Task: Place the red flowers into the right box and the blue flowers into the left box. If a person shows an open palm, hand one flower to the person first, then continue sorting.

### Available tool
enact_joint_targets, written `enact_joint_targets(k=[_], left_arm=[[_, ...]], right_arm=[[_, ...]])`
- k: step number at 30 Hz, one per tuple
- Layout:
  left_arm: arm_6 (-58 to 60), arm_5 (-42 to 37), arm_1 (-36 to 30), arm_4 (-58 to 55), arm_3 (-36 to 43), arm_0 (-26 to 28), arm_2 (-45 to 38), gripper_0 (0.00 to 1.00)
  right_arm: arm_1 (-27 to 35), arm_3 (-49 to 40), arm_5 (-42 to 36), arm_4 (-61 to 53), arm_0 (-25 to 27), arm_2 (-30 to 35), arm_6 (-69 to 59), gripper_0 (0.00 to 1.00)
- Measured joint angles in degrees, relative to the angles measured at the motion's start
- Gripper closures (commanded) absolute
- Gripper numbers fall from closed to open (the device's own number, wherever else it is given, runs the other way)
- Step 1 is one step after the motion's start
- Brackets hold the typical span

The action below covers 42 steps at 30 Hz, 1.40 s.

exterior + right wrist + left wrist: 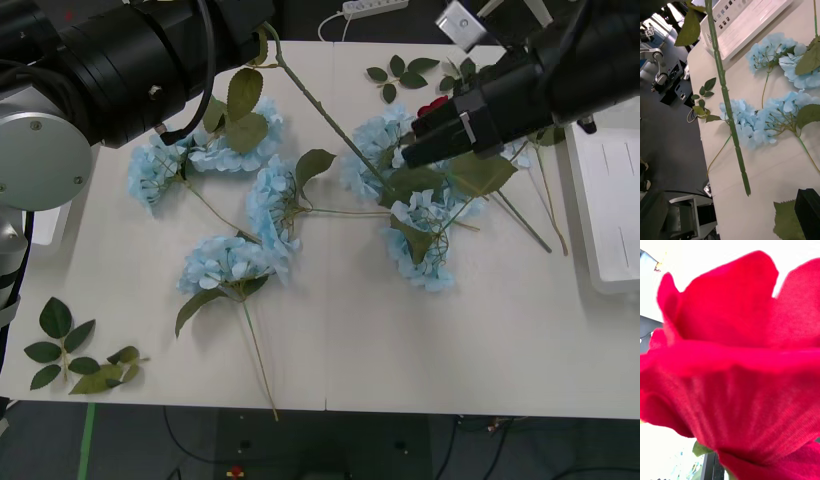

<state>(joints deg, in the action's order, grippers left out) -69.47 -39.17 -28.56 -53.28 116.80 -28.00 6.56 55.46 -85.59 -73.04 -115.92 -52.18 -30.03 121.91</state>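
Note:
A red flower (730, 352) presses its petals right up against the left wrist camera. Its long green stem (330, 115) hangs in the air from my left arm (130, 60) at the table's far left, slanting down over the blue flowers (272, 205); the free stem end (748, 192) floats above them. My right gripper (412, 150) hovers open over the blue clusters (420, 240) at centre right, one black finger (809, 213) showing. A second red flower (432, 105) peeks out beside it. The right box (612, 210) sits at the right edge, the left box (752, 22) at the left.
Several blue clusters (225, 262) and their long stems are strewn across the table's middle. Loose green leaf sprigs lie at the near left corner (70, 352) and at the far centre (400, 72). A white power strip (375, 7) lies beyond the far edge.

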Motion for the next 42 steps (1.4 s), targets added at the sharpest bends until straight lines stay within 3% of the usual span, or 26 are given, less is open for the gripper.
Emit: enact_joint_targets(k=[5,20,23,25,26,27,31,41,42], left_arm=[[0.0,0.0,0.0,0.0,0.0,0.0,0.0,1.00],[0.0,0.0,0.0,0.0,0.0,0.0,0.0,1.00],[0.0,0.0,0.0,0.0,0.0,0.0,0.0,1.00],[0.0,0.0,0.0,0.0,0.0,0.0,0.0,1.00],[0.0,0.0,0.0,0.0,0.0,0.0,0.0,1.00],[0.0,0.0,0.0,0.0,0.0,0.0,0.0,1.00],[0.0,0.0,0.0,0.0,0.0,0.0,0.0,1.00],[0.0,0.0,0.0,0.0,0.0,0.0,0.0,1.00],[0.0,0.0,0.0,0.0,0.0,0.0,0.0,0.81]], right_arm=[[-0.8,-2.0,1.8,3.2,2.9,0.0,0.0,0.00],[-11.0,-2.0,7.1,12.7,2.9,0.0,0.0,0.01],[-11.5,-2.0,7.5,12.9,3.0,-0.1,0.0,0.25],[-11.6,-2.0,8.3,12.9,3.0,-0.3,0.0,0.59],[-11.6,-2.0,8.6,12.9,3.0,-0.5,0.0,0.65],[-11.6,-2.0,8.7,12.9,3.0,-0.7,0.0,0.78],[-11.7,-2.0,8.9,13.0,3.0,-0.9,-0.1,1.00],[-11.7,-2.0,8.9,13.3,3.0,-1.1,-0.4,1.00],[-11.7,-2.0,8.9,13.3,3.0,-1.1,-0.5,1.00]])
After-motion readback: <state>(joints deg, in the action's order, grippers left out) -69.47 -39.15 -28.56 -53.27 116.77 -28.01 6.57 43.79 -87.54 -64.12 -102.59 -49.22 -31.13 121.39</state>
